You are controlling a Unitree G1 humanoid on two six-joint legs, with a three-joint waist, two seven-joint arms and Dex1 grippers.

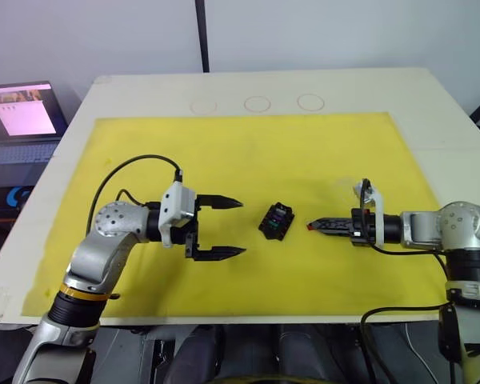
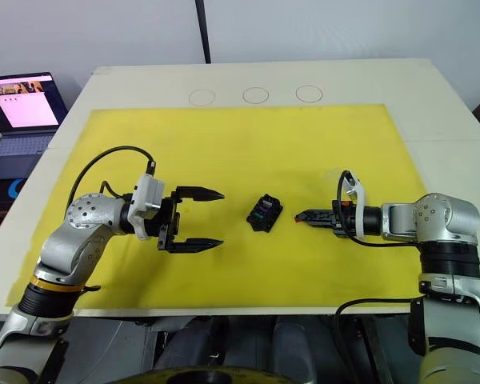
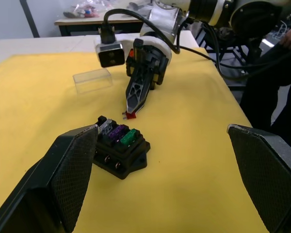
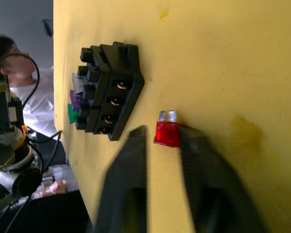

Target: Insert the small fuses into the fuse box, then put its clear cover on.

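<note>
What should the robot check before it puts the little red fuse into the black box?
1. Red fuse held between the right gripper fingers: not yet.
2. Metal legs of the fuse pointing away from the gripper: ok.
3. Fuse box lying flat on the yellow mat, nothing covering it: ok.
4. Green fuse and purple fuse already sitting in the box: ok.
5. Free slot left for the red fuse: cannot tell.
6. Left gripper open beside the box, ready to steady it: ok.
7. Clear cover waiting on the mat: ok.
</note>
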